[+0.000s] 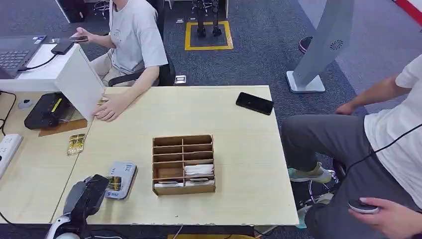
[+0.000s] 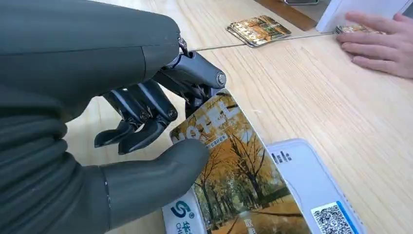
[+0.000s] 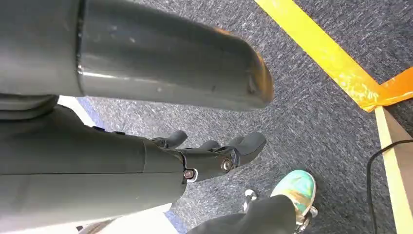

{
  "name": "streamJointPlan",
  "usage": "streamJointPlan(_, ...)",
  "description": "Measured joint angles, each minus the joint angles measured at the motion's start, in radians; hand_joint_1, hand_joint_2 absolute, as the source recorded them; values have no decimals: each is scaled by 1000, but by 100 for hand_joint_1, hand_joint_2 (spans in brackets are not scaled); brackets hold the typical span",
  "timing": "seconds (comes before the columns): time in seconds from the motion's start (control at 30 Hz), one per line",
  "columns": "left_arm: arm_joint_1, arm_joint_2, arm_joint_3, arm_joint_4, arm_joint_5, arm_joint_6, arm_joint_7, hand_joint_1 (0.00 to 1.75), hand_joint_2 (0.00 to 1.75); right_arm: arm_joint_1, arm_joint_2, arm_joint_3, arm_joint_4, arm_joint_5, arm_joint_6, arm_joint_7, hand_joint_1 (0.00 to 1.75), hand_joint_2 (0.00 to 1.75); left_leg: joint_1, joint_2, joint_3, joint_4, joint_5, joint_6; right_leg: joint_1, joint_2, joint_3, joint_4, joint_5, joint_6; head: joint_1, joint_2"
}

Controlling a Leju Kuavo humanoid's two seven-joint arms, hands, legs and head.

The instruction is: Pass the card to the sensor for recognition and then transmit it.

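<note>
left hand (image 2: 146, 131) pinching (right hand (image 3: 214, 156) hangs loose)

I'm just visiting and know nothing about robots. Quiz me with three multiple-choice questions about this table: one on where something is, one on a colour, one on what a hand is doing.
1. Where does the black phone lie?
A. far right of the wooden table
B. inside the organiser
C. on the floor

2. What colour is the picture on the hotel card?
A. blue
B. autumn orange
C. plain white

3. What is the robot's left hand doing?
A. hanging free
B. holding the card over the pale grey card reader
C. gripping the phone

Answers: 1 A, the head view shows it there. 2 B, golden trees. 3 B, thumb and fingers pinch the card.
</note>
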Motion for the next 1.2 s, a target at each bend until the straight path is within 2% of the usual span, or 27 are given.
streamJointPlan(0.23, 0, -12, 0, 9, -45, 3, 0, 175, 175, -4, 0, -1, 0, 9, 2, 0, 0, 0, 0, 0, 0, 0, 0, 0, 0, -1, 0, 0, 0, 0, 0, 0)
streamJointPlan(0.8, 0, -21, 0, 16, -42, -1, -2, 175, 175, -6, 0, -7, 0, 11, 2, 0, 0, 0, 0, -1, 1, 0, 0, 0, 0, -1, 1, 0, 0, 0, 0, 0)
streamJointPlan(1.0, 0, -32, 12, 15, 85, -83, -21, 175, 175, -6, 0, -9, 0, 21, 2, 0, 0, 0, 0, -1, 1, 0, 0, 0, 0, -2, 2, 0, 0, 0, 0, 0)
streamJointPlan(1.1, 9, -43, 34, 6, 244, -159, -56, 175, 175, -6, 0, -10, 0, 26, 3, -1, 0, 0, 0, -1, 1, 0, 0, 0, 0, -2, 2, 0, 0, 0, 0, 0)
streamJointPlan(1.2, 21, -58, 54, -11, 355, -198, -79, 175, 175, -6, 0, -14, 0, 31, 3, -3, 0, 0, 0, -1, 1, 0, 0, 0, 0, -2, 1, 0, 0, 0, 0, 0)
